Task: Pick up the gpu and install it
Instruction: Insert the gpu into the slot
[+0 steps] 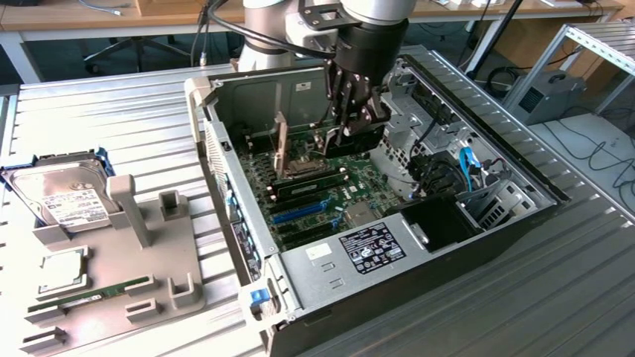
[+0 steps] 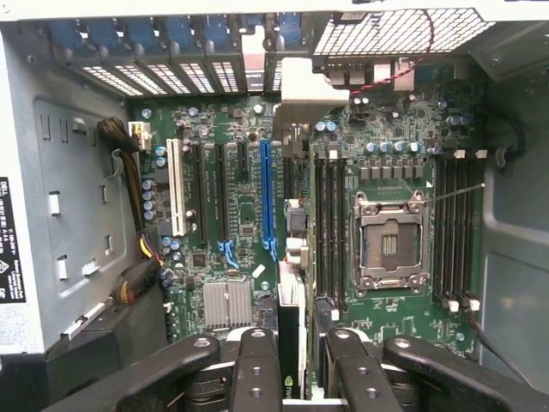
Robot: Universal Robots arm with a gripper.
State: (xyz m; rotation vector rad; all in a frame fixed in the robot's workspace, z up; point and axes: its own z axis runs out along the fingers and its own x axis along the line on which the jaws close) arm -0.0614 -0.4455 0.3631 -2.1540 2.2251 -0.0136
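Wrist view shows the gripper pinching the gpu edge-on between half-closed fingers (presumably to meet a slot), hanging over the motherboard inside the open case.

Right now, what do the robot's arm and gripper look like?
The arm has silver-grey rounded segments with a black cable looping beside it. The gripper has a black cylindrical body and dark linked metal fingers with round screw heads.

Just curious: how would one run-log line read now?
gripper: shut on gpu | place: inside computer case, over motherboard
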